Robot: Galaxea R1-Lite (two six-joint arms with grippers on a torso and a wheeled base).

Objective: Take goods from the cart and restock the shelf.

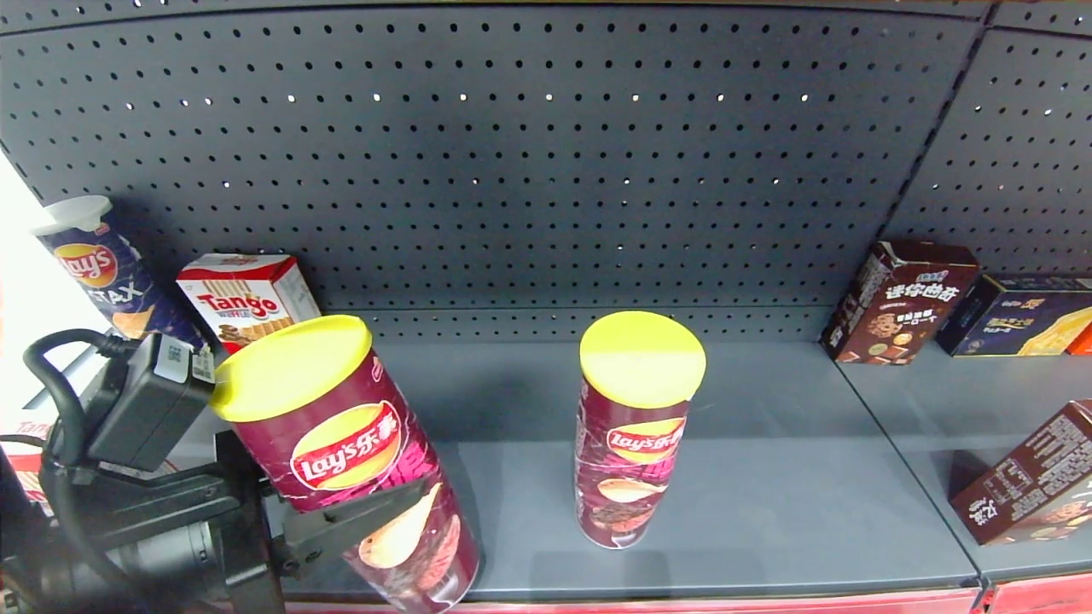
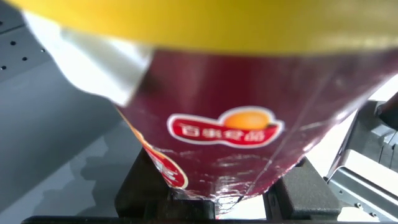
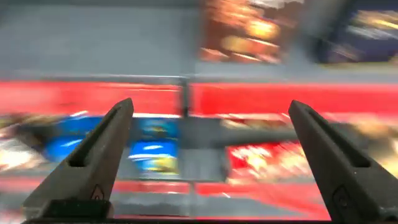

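Note:
A maroon chips can with a yellow lid leans to the left over the front left of the grey shelf. My left gripper is shut on its lower body, one black finger crossing its front. The left wrist view has the same can close up between the jaws. A second, matching can stands upright mid-shelf, to the right of the held one. My right gripper is open with nothing between its fingers, facing red-edged shelves of goods.
A blue chips can and a wafer box stand at the back left. Brown boxes and a dark blue box sit at the right. Bare shelf lies between the two maroon cans and right of the standing one.

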